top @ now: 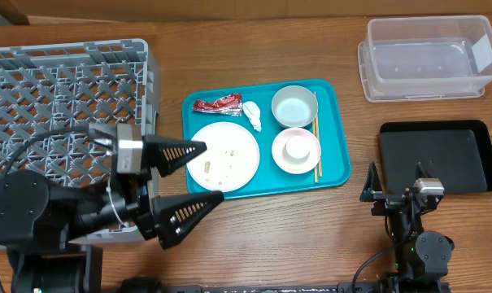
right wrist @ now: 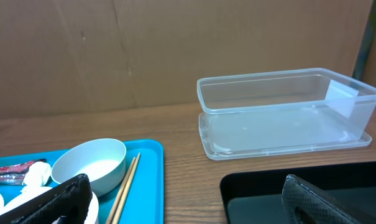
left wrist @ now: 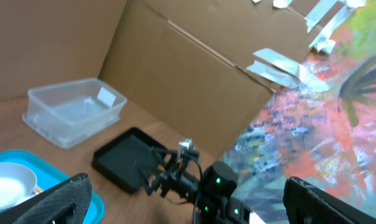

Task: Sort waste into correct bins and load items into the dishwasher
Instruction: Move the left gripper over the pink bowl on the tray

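On the teal tray (top: 335,167) lie a red wrapper (top: 217,104), a white tissue wad (top: 252,115), a white plate (top: 229,167) with rice scraps (top: 229,152), a grey-blue bowl (top: 294,106), and a pink bowl (top: 281,159) with a small white cup (top: 297,147) in it. My left gripper (top: 211,172) is open and empty, its tips high above the table. My right gripper (top: 398,181) is open and empty, low by the black tray (top: 441,155). The clear tub (top: 428,57) stands at the far right. The grey dish rack (top: 67,98) is at the left.
Wooden chopsticks (top: 316,146) lie along the teal tray's right side. The right wrist view shows the clear tub (right wrist: 287,112), black tray (right wrist: 299,193), grey-blue bowl (right wrist: 91,163) and chopsticks (right wrist: 125,186). A cardboard wall stands behind the table.
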